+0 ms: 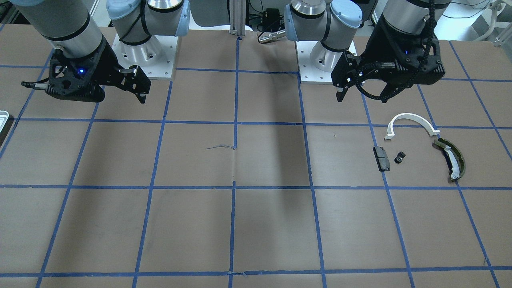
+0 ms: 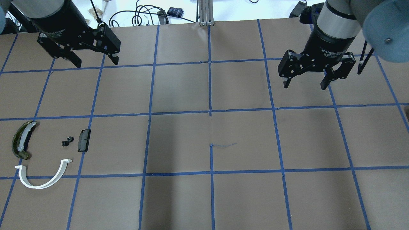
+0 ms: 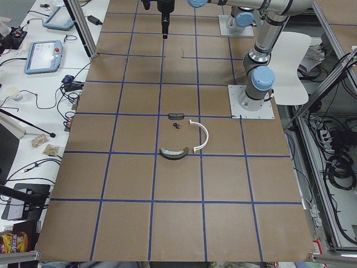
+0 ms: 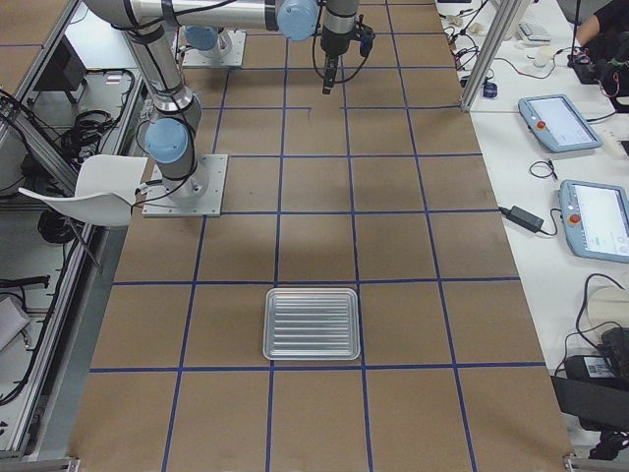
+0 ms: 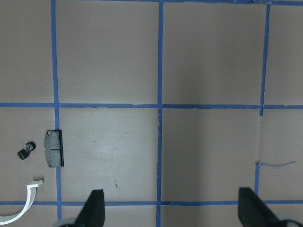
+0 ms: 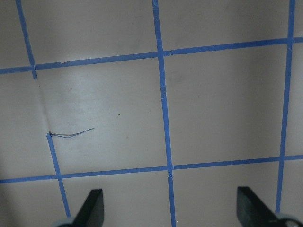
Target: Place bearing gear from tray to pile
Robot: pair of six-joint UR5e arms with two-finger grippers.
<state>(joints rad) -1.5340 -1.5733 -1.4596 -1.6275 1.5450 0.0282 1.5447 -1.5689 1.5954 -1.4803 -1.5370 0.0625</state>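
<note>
The bearing gear point(image 1: 399, 157), small and black, lies on the table in the pile, between the black pad point(image 1: 381, 158) and the olive shoe point(image 1: 451, 159), below the white half-ring point(image 1: 412, 120). It also shows in the overhead view point(image 2: 67, 141) and the left wrist view point(image 5: 24, 151). The tray point(image 4: 312, 323) is ridged, and nothing shows in it; the front-facing view shows only a sliver of it point(image 1: 3, 118). My left gripper point(image 2: 96, 63) is open and empty, hanging above the table beyond the pile. My right gripper point(image 2: 304, 85) is open and empty, high over the table's other half.
The brown table point(image 2: 211, 95) carries a grid of blue tape. A thin loose thread point(image 2: 223, 145) lies near its middle. The arm bases point(image 1: 140, 52) stand at the robot's side. Cables and pendants lie on side benches off the table.
</note>
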